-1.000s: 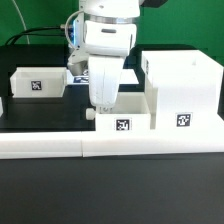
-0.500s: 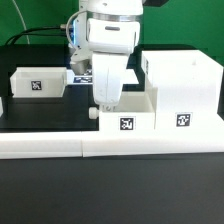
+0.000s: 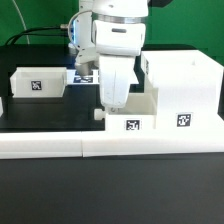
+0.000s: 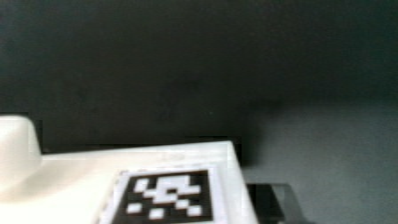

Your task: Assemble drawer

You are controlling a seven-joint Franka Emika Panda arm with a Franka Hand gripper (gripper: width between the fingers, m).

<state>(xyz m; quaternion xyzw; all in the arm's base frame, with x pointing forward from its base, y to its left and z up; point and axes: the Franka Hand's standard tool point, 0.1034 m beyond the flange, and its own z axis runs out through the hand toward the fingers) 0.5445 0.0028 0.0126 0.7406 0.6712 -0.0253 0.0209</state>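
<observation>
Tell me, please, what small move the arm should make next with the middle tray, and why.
Probably slide the tray toward the case on the exterior view's right: the claw reaches down into the tray, which sits right beside the case but does not look seated inside it.

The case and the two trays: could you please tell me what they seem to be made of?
The case looks like white plastic with a matte finish: its walls are smooth and evenly coloured, with no grain or glare. The near tray and the left tray look like the same matte white plastic, with thin, straight-edged walls. A painted material cannot be ruled out.
</observation>
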